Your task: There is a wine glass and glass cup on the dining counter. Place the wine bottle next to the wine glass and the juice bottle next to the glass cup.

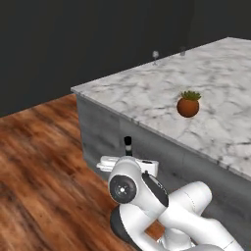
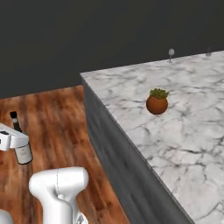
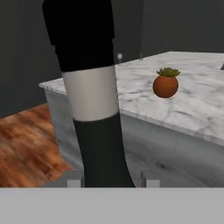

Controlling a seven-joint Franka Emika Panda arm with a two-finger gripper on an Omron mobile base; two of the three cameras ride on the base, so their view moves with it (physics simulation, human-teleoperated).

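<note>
At the far left in the right base view, the gripper (image 2: 13, 141) is clamped on the wine bottle (image 2: 20, 144), which stands upright in its grasp, off the counter and over the wooden floor (image 2: 52, 118). The dark bottle shows a black cap at the top and a pale label lower down. In the left base view the bottle's neck and cap (image 1: 128, 146) rise just behind the white hand, near the dark side of the dining counter (image 1: 147, 93). In the hand view the wine bottle (image 3: 89, 87) stands close between the two fingertips (image 3: 75, 182), with its pale band between dark parts.

To the right, on the marble top of the dining counter (image 2: 131, 87), sits a round terracotta pot (image 2: 156, 104) holding a small green plant (image 2: 159, 93). The pot stands well apart from the counter's near-left corner, and it appears in the left base view (image 1: 188, 106) and the hand view (image 3: 166, 85) too.

Farther right, along the far edge of the counter, stands the wine glass (image 2: 171, 54), upright; I cannot tell whether anything is in it. It also shows in the left base view (image 1: 155, 56). Right of it, near but apart, is the glass cup (image 2: 208, 52), small and faint; its contents cannot be made out.
</note>
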